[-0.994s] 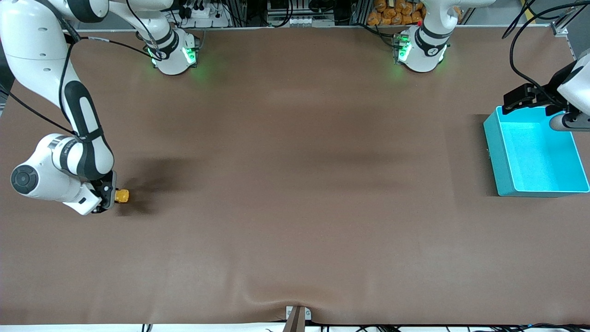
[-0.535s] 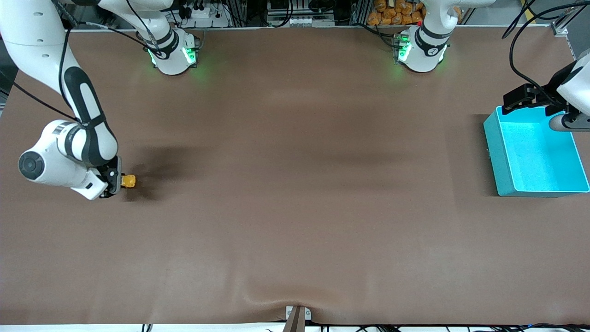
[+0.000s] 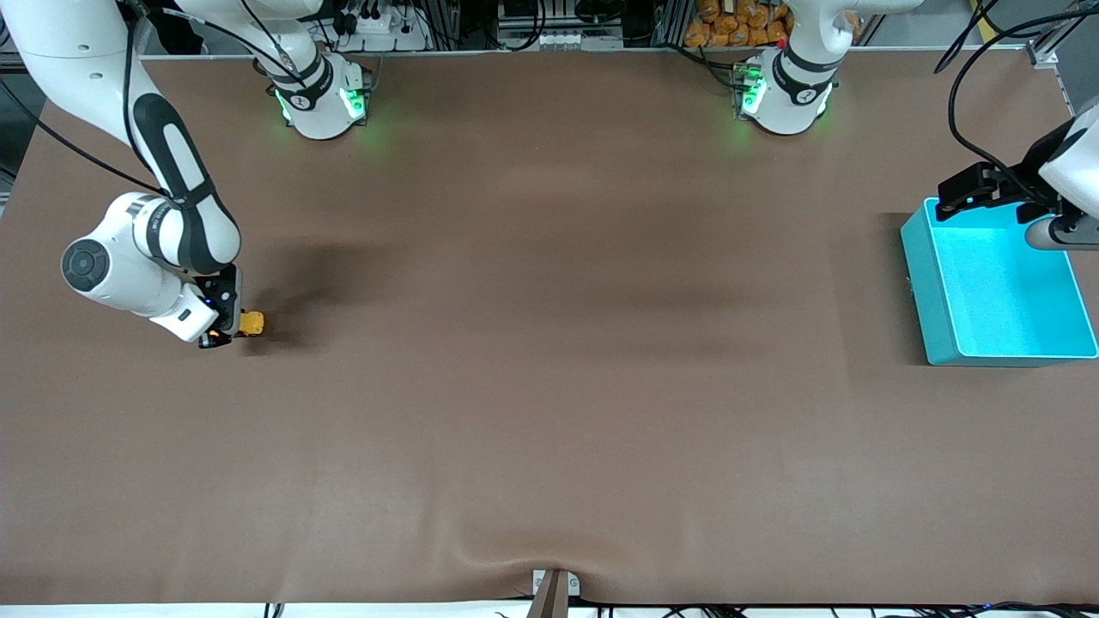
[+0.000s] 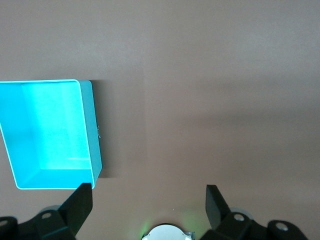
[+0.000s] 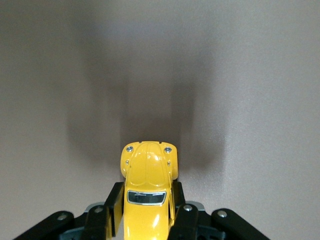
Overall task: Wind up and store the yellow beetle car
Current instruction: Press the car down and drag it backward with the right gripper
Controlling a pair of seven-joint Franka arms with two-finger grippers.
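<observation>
Your right claw is clamped on the sides of the tiny glossy yellow beetle-shaped toy car, low over the brown counter at the right arm's end. It looks light, hard and slippery, so grip the flanks. Left claw waits wide over the turquoise plastic bin.

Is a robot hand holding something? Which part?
The right gripper pinches the yellow beetle car by its sides. The left gripper, open over the table, holds nothing.
</observation>
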